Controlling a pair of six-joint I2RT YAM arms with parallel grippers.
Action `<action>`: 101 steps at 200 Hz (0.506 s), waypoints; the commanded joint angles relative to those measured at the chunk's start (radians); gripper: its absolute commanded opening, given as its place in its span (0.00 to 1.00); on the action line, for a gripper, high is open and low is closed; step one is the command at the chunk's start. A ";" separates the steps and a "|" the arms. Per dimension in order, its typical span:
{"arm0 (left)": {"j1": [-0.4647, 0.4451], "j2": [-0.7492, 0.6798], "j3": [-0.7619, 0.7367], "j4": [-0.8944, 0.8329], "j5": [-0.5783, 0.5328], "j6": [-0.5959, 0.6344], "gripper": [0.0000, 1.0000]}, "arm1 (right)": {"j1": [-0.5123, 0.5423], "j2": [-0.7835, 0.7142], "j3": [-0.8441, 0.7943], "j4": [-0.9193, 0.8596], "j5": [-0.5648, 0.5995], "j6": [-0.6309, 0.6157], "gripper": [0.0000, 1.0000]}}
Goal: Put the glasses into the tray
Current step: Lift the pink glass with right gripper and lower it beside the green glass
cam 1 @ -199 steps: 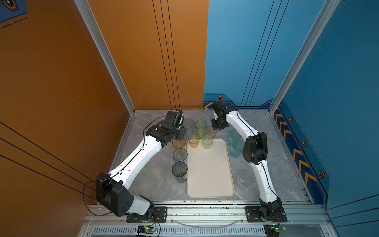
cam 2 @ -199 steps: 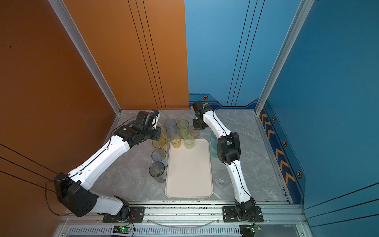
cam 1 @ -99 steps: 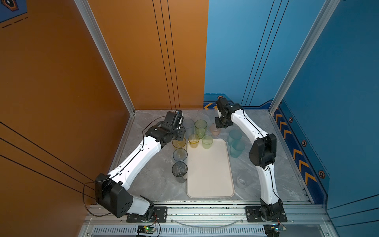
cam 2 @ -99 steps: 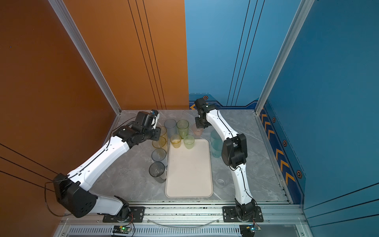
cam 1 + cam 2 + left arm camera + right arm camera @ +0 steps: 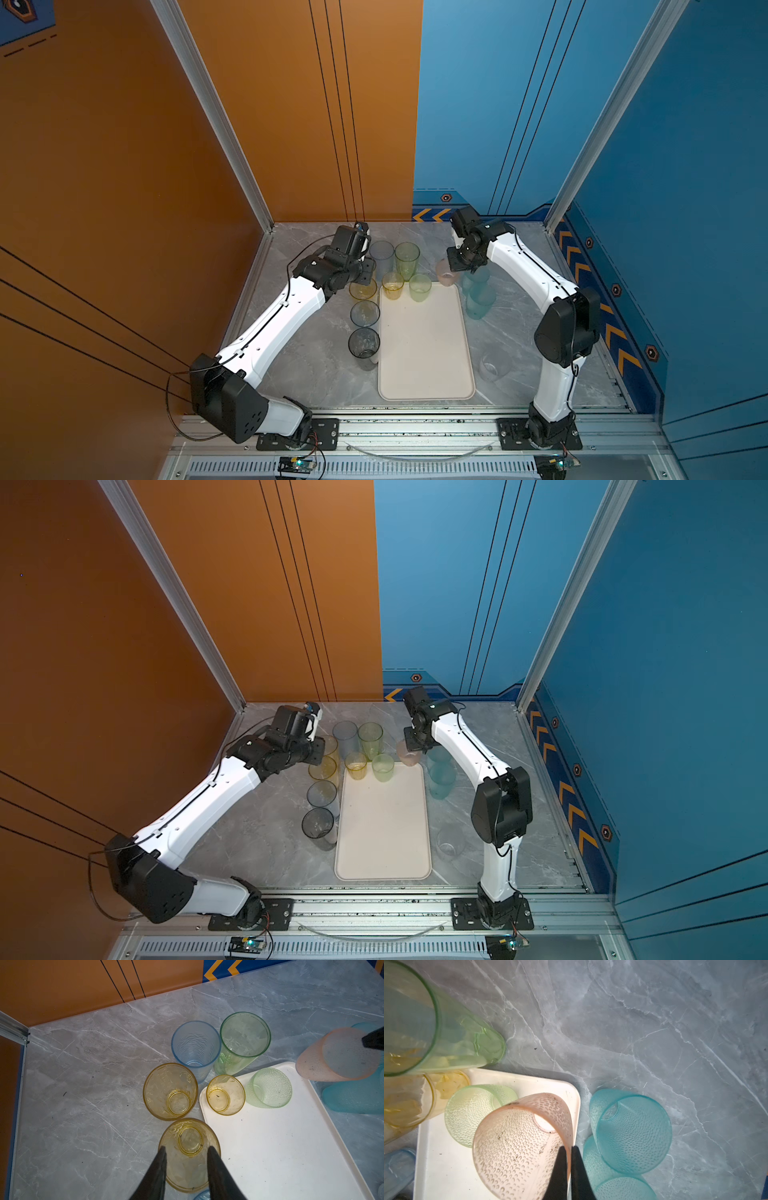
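Pink glass (image 5: pixel 519 1147): tilted at the far right corner of the tray (image 5: pixel 424 353), gripped at the rim by the right gripper (image 5: pixel 569 1148).
Right jaws: closed narrow on the pink wall, one finger inside and one outside.
On the tray: a small yellow glass (image 5: pixel 392 284) and a small green glass (image 5: pixel 419 287), upright side by side at the far edge.
Left gripper (image 5: pixel 187 1149): over a yellow glass (image 5: pixel 187 1167) standing just left of the tray's far left corner. The jaws are partly apart above it and hold nothing.
Left of the tray: a second yellow glass (image 5: pixel 170 1091) farther back, with a bluish glass (image 5: pixel 365 312) and a dark grey glass (image 5: pixel 363 343) nearer.
Beyond the tray: a tall blue glass (image 5: pixel 381 253) and a tall green glass (image 5: pixel 407 257), side by side on the grey table (image 5: pixel 316 340).
Right of the tray: two teal glasses (image 5: pixel 480 299) close together, and a clear glass (image 5: pixel 492 365) nearer.
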 commanded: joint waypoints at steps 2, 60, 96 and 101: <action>0.007 -0.024 -0.007 -0.001 0.013 0.006 0.35 | 0.014 -0.052 -0.073 0.049 0.009 0.029 0.00; -0.002 -0.023 0.002 -0.007 0.012 0.007 0.35 | 0.020 -0.028 -0.138 0.104 -0.002 0.046 0.00; -0.001 -0.027 0.005 -0.018 0.002 0.012 0.35 | 0.017 0.008 -0.144 0.123 -0.004 0.047 0.00; -0.002 -0.027 0.006 -0.019 0.003 0.012 0.35 | 0.015 0.011 -0.143 0.125 -0.004 0.047 0.00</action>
